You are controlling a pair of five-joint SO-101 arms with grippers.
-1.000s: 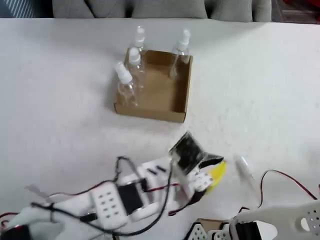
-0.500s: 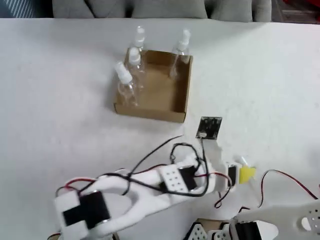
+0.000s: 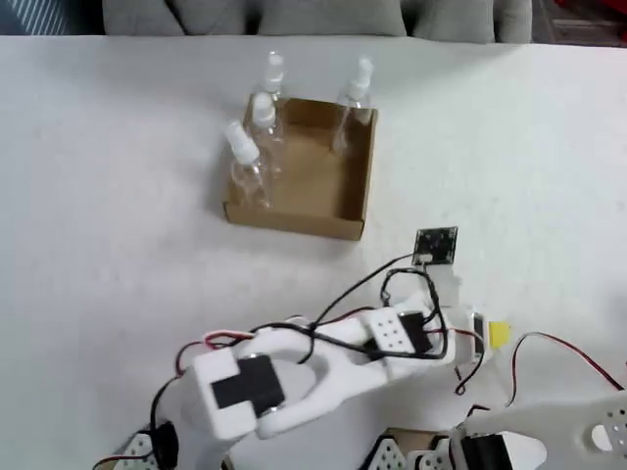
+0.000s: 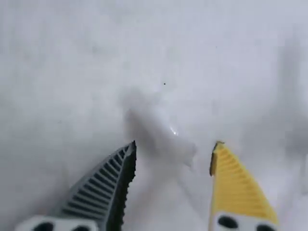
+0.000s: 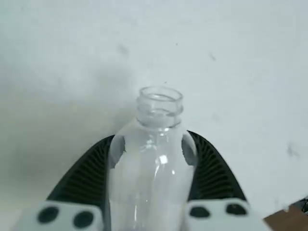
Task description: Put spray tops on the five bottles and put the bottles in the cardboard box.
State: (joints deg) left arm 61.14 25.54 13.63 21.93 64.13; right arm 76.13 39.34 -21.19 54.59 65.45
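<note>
Your right gripper [image 5: 153, 144] has black ribbed plastic fingers [image 5: 86, 178], matt, pressed on a clear, glossy plastic bottle [image 5: 154, 168] with a ridged open neck. Your left gripper [image 4: 174, 144] carries a dark ridged finger [image 4: 103, 187] and a yellow ridged finger [image 4: 236, 187], both matt plastic. The spray top [image 4: 161, 132] between them looks white, its finish too blurred to tell. The table [image 4: 72, 48] beneath is white and matt. Beyond the left gripper, the cardboard box [image 3: 294, 221] is dull brown, and its 4 capped bottles [image 3: 247, 171] are clear and glossy.
</note>
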